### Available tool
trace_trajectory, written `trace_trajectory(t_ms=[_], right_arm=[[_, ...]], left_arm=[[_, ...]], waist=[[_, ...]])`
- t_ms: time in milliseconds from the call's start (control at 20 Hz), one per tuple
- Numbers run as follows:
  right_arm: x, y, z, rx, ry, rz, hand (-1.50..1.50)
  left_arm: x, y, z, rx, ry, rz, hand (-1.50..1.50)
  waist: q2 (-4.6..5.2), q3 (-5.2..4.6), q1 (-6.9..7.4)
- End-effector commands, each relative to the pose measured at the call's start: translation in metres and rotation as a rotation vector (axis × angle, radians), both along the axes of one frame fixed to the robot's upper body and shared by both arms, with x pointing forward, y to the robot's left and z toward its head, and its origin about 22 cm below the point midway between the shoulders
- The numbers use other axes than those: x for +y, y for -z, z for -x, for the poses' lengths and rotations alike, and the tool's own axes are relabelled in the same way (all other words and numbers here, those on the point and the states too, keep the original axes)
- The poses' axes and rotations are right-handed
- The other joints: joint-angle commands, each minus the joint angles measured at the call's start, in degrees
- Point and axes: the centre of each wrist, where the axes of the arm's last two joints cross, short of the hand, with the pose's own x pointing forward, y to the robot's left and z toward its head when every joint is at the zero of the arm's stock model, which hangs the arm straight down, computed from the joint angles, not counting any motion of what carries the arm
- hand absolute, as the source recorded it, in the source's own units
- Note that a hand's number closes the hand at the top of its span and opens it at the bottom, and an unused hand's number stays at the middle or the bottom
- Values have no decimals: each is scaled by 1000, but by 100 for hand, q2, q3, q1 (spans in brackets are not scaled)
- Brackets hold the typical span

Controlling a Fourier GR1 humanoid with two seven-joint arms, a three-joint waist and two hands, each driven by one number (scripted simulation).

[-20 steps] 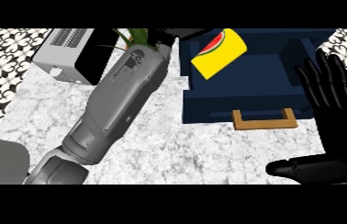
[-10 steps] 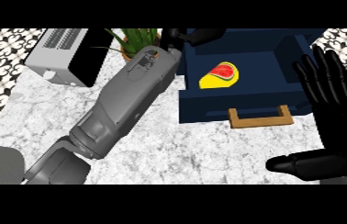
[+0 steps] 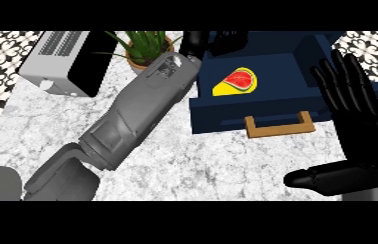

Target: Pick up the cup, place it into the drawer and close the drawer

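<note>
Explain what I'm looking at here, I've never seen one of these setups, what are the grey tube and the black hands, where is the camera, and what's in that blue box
The camera sits where the robot's head would be, looking steeply down at a marble counter. The grey tube is the robot's left forearm, reaching up and across; its black left hand is over the back edge of the blue box. I cannot tell how its fingers stand or whether it holds anything. The right hand is open with fingers up at the right edge, resting.

The blue box is an open drawer with a wooden handle on its front. Inside lies the cup, yellow with a watermelon picture, apart from both hands. Behind the arm stand a potted plant and a silver toaster.
</note>
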Motion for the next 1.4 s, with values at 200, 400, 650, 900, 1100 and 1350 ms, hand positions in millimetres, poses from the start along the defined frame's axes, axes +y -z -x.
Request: trace_trajectory(t_ms=[200,400,650,900,1100,1350], right_arm=[[3,-8,-8,-28,-14,-39,-150],[7,-3,-3,-17,-66,-61,-150],[10,3,-4,4,-99,-69,-150],[-9,-11,-3,13,-79,-78,-150],[-29,-17,21,-12,-88,-31,150],[-28,-17,27,-17,-125,214,150]], left_arm=[[-6,4,3,-3,-18,-87,-150],[-10,-6,4,-12,-15,15,-150],[-14,-3,13,-44,59,150,-150],[-9,-10,10,-86,107,297,-150],[3,-18,10,-18,63,330,-150],[42,-2,10,-36,21,380,-150]], waist=[[18,0,-61],[52,1,-187],[1,-3,14],[-65,-8,302],[-158,-10,527],[-169,-15,628]])
